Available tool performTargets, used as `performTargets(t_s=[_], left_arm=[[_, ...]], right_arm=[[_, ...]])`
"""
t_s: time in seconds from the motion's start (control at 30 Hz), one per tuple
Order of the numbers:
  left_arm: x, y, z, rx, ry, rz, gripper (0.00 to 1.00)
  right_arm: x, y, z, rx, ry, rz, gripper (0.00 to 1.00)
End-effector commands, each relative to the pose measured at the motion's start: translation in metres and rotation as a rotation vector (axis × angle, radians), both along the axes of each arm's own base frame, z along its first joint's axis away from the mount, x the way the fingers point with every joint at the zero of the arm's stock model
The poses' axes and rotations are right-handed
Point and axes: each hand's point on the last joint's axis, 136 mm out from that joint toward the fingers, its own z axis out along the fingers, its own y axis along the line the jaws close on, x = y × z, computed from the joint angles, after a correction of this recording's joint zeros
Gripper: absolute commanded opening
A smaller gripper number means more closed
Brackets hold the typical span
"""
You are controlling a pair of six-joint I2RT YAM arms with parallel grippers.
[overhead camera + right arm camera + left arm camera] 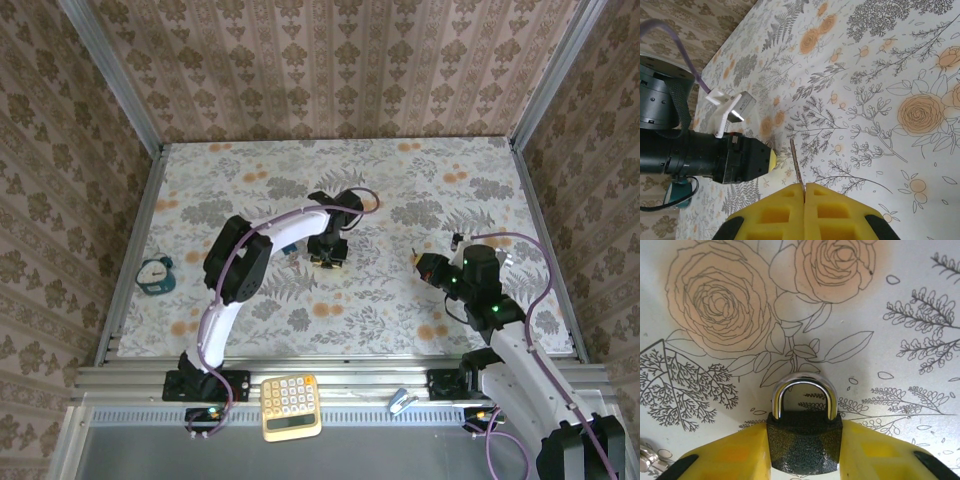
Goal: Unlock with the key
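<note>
Although both things are in hand, the unlocking itself is not yet done: the silver shackle (803,390) of the padlock (804,445) sits with both legs down in the dark body, so the lock reads as closed. In the left wrist view the left gripper (804,460) pinches the padlock's body between its yellow fingers (735,457), one touching each side, with the shackle pointing away from the wrist over the flowered table (715,300). In the right wrist view the right gripper (804,195) has its yellow pads pressed together on the key (795,161). The thin metal blade sticks out from the seam between them, and the head is hidden inside the pinch. The blade points out over the table, with the tip of the left arm's gripper lying to its left in that view, near but apart. From above, the left gripper (328,252) holds the lock near the middle of the table and the right gripper (420,262) hovers to its right, a stretch of floral surface between them. What is left, as I judge it: bring the blade to the keyhole, slide it in, turn it, and free the shackle. Which face of the body carries the keyhole I cannot tell.
</note>
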Motion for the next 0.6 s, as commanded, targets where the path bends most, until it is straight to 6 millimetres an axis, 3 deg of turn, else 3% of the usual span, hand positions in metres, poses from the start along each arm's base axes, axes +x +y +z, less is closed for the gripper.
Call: performTargets(t_s=[0.0,0.27,0.57], left_arm=[[-0.008,0.008,-0.025,0.018,0.093,0.05,0.32],[-0.007,0.011,-0.019,-0.003,0.072,0.094,0.27],[0.005,0.035,0.024,-0.11,-0.026,0.234,0.27]], right_arm=[[0.002,0.003,0.007,0.025,-0.029,0.005,0.0],[0.001,0.01,0.0,0.025,-0.024,0.037,0.0],[0.005,0.043,0.001,-0.006,-0.057,0.145,0.0]])
